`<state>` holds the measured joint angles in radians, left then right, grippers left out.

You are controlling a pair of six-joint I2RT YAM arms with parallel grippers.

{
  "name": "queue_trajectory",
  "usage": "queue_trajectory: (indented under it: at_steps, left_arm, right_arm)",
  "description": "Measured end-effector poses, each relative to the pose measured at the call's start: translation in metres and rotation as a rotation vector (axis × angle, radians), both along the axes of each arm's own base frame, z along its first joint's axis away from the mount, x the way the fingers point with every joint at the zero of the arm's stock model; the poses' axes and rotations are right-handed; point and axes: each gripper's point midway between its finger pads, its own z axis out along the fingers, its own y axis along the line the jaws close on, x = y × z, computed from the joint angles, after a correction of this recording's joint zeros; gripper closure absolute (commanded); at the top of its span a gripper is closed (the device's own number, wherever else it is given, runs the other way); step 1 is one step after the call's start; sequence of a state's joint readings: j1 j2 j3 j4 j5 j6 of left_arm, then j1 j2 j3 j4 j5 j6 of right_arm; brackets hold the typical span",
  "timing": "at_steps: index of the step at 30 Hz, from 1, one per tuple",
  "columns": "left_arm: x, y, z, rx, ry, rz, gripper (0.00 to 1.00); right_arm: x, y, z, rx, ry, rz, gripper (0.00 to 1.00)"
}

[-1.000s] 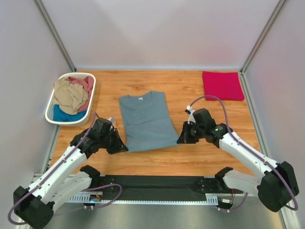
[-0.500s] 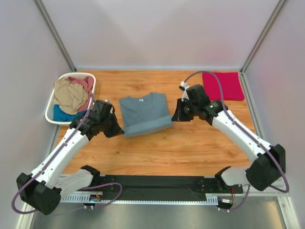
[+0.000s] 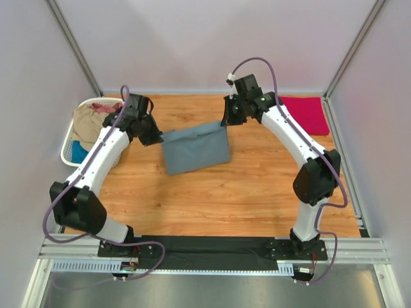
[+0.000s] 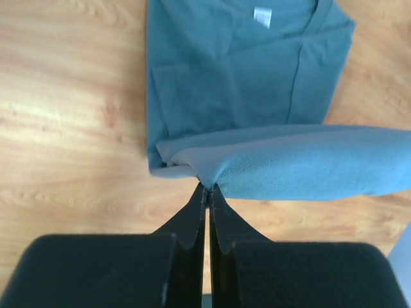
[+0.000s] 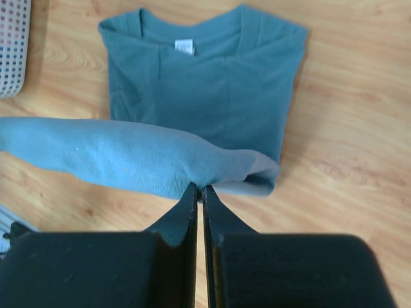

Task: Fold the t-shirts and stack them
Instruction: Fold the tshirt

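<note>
The slate grey-blue t-shirt (image 3: 194, 149) lies mid-table, its lower half lifted and carried over its upper half. My left gripper (image 3: 158, 136) is shut on the left bottom corner of that shirt (image 4: 282, 163). My right gripper (image 3: 225, 122) is shut on the right bottom corner, the raised hem (image 5: 141, 157) sagging between the two. Below the hem the neckline and its white label (image 5: 184, 45) show flat on the wood. A folded crimson-pink t-shirt (image 3: 307, 114) rests at the far right. Tan, dusty-pink and bright-blue t-shirts (image 3: 90, 126) are heaped in the basket.
The white slatted laundry basket (image 3: 69, 153) stands at the far left, close behind my left arm. White walls enclose the wooden table on three sides. A black mat (image 3: 212, 247) lies along the near edge between the arm bases.
Both grippers have carried the grey-blue shirt's bottom hem from the near side up and towards the far side, folding the lower half over the collar end. Both arms now reach far out.
</note>
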<state>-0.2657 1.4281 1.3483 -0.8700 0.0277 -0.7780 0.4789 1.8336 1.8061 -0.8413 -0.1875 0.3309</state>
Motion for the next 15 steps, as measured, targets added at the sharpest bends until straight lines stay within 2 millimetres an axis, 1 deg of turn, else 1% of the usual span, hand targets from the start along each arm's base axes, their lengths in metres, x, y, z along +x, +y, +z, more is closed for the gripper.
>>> queue_trajectory:
  at_steps: [4,6,11,15]
  left_arm:
    - [0.041,0.005,-0.006,0.021,0.010,0.019,1.00]
    - [0.058,0.009,-0.015,0.029,0.026,0.028,1.00]
    - [0.086,0.022,-0.040,0.042,0.073,0.058,1.00]
    - [0.104,0.032,-0.060,0.043,0.097,0.078,1.00]
  right_arm:
    - [0.038,0.004,-0.006,0.005,-0.005,-0.010,0.99]
    - [0.054,0.006,-0.011,0.018,-0.005,-0.014,0.98]
    - [0.085,0.015,-0.032,0.087,0.003,0.002,0.97]
    - [0.105,0.028,-0.048,0.161,-0.015,0.032,0.94]
